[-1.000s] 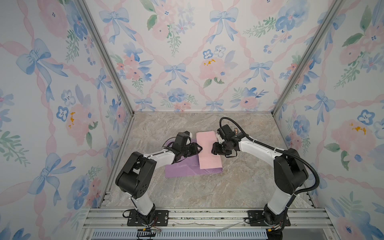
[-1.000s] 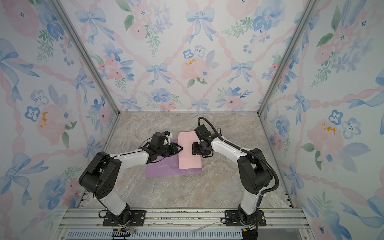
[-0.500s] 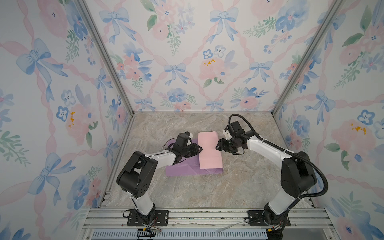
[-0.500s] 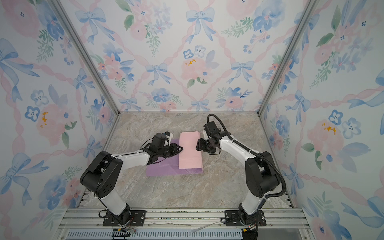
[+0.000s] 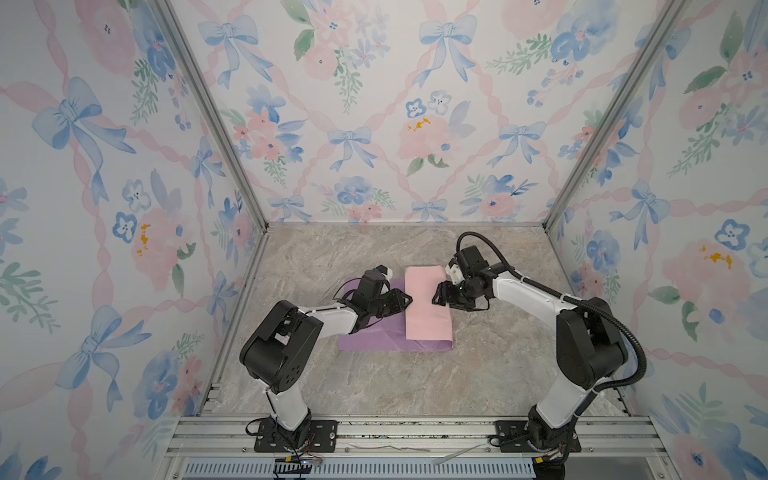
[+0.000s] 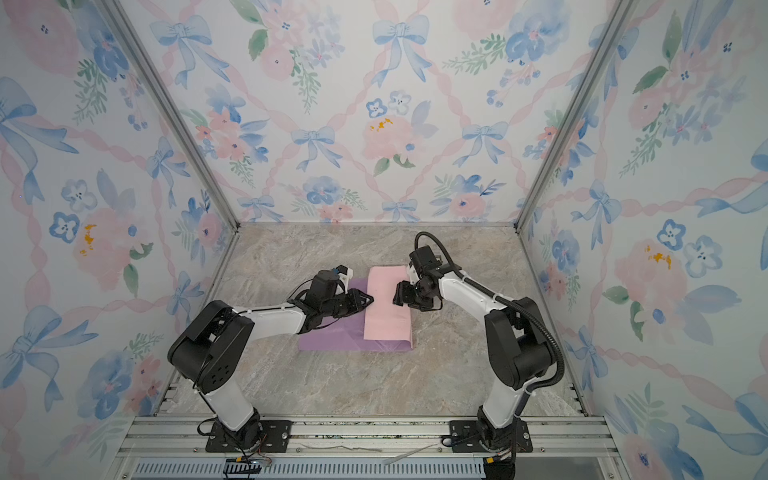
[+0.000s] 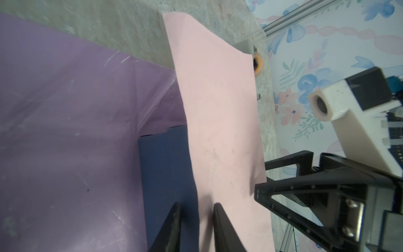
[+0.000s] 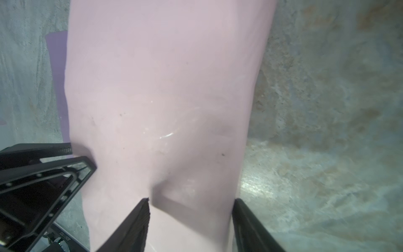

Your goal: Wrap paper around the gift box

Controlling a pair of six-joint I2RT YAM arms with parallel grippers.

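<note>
The paper (image 5: 374, 336) lies lilac side up on the table, with its right part folded over as a pale pink flap (image 5: 426, 316) (image 6: 386, 316). Only a strip of the navy gift box (image 7: 165, 170) shows under that flap; both top views hide it. My left gripper (image 5: 409, 298) (image 7: 197, 213) is at the flap's left edge. It is narrowly open, with one finger over the box and one over the flap. My right gripper (image 5: 434, 297) (image 8: 192, 205) stands open over the flap's right side, one finger at the folded edge, holding nothing.
A beige tape dispenser with an orange roll (image 7: 258, 63) stands just past the flap's far end, near the right arm. Floral walls and metal posts close in the marble table (image 5: 395, 386) on three sides. The arm bases stand on the front rail (image 5: 415, 432).
The right arm drew back to the right, its jaws opened a little, and the pink flap settled flatter. The left gripper's jaws narrowed at the flap's left edge.
</note>
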